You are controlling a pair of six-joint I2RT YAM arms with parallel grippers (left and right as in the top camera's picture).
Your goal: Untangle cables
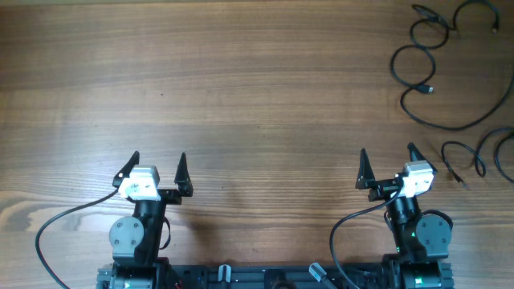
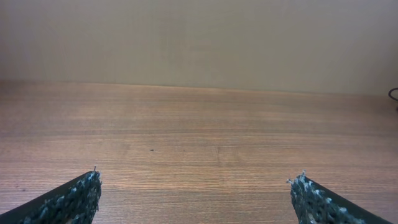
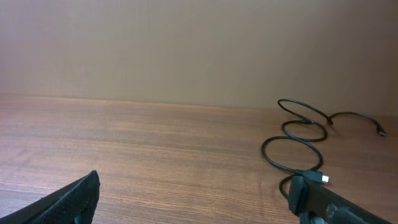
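Note:
Thin black cables lie as loose loops at the far right of the wooden table. One long cable (image 1: 418,60) loops at the top right with a plug end (image 1: 428,89). Another (image 1: 466,154) lies by the right edge. In the right wrist view the looped cable (image 3: 297,140) lies ahead to the right, its plug (image 3: 320,178) just beyond the right finger. My right gripper (image 1: 388,167) is open and empty, left of the cables. My left gripper (image 1: 157,168) is open and empty at the near left, far from them. Its fingers (image 2: 196,193) frame bare wood.
The wooden table (image 1: 241,80) spreads across the whole view. Thin black wires (image 1: 56,225) run from the grippers' wrists back to the near edge. A plain wall (image 3: 186,50) stands behind the table's far edge.

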